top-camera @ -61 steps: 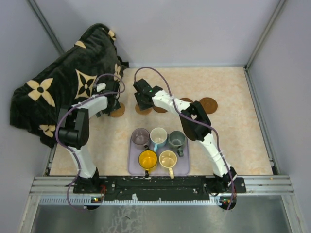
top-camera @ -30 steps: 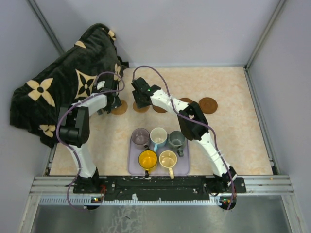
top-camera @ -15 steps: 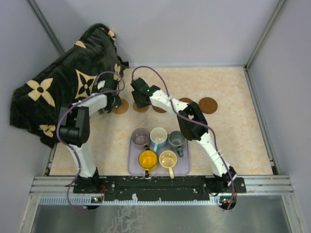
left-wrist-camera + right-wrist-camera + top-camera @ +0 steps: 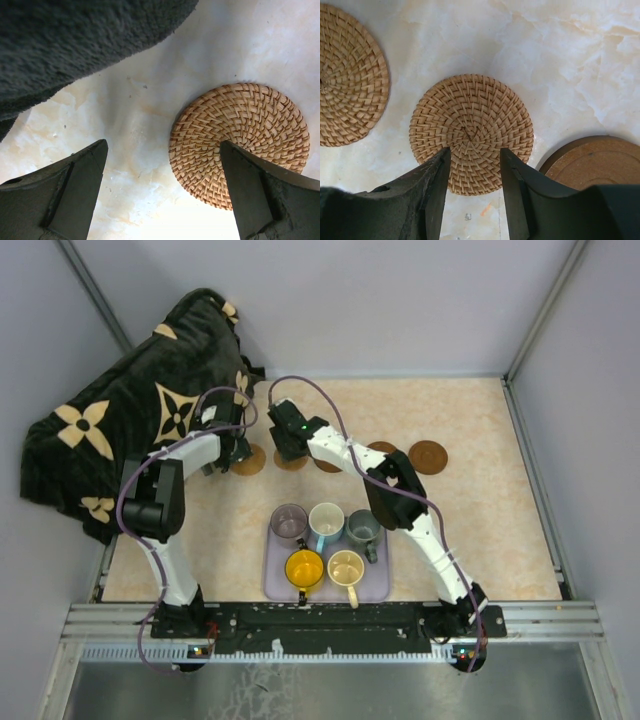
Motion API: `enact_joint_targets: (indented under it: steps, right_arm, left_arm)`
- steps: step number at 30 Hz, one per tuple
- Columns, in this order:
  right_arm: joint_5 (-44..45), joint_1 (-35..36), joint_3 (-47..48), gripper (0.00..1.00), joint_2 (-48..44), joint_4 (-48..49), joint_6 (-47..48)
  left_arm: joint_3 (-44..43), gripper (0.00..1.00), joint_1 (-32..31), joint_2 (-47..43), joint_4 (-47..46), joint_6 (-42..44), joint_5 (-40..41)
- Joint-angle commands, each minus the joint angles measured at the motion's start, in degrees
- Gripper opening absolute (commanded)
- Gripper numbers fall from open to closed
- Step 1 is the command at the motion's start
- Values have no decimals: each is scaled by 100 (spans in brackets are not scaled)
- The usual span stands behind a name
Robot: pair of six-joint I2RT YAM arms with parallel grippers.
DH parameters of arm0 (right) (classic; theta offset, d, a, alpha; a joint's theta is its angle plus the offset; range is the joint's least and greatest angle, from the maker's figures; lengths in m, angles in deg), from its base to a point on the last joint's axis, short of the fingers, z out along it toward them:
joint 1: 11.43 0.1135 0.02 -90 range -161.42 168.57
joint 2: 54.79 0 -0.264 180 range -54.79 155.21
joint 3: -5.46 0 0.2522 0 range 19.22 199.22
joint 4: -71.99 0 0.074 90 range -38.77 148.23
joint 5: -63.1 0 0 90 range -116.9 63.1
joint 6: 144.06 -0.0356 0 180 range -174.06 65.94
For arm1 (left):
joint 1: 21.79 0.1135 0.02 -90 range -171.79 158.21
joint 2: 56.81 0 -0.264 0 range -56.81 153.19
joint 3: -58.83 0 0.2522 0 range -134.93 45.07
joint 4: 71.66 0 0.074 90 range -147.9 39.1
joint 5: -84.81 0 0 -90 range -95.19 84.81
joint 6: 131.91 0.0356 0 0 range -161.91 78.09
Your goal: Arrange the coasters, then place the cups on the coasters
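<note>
Five coasters lie in a row across the table's far half. The left two are woven tan discs [image 4: 247, 460] [image 4: 291, 461]; the others are dark brown [image 4: 428, 456]. My left gripper [image 4: 162, 145] is open low over the table, with the leftmost woven coaster [image 4: 240, 142] under its right finger [image 4: 250, 195]. My right gripper [image 4: 475, 150] hovers open over the second woven coaster [image 4: 470, 125], which lies flat, not held. Purple [image 4: 289, 523], white [image 4: 326, 521], grey-green [image 4: 362, 528], yellow [image 4: 304, 568] and cream [image 4: 346, 567] cups stand on the lavender tray [image 4: 378, 585].
A dark flower-patterned blanket [image 4: 130, 410] is heaped at the far left, its edge overhanging my left gripper [image 4: 75, 40]. A dark brown coaster [image 4: 595, 160] lies close to the right of my right gripper. Grey walls enclose the table on the left, far and right sides.
My right gripper has shifted slightly toward the far left and its jaws have spread a little over the woven coaster. The left arm has moved slightly.
</note>
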Motion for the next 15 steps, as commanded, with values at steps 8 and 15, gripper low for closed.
enact_joint_targets:
  steps: [8, 15]
  right_arm:
    - [281, 41, 16, 46, -988, 433, 231]
    - [918, 13, -834, 46, -1851, 575, 339]
  left_arm:
    - [-213, 99, -45, -461, 506, 147, -8]
    - [-459, 99, -45, -581, 586, 134, 144]
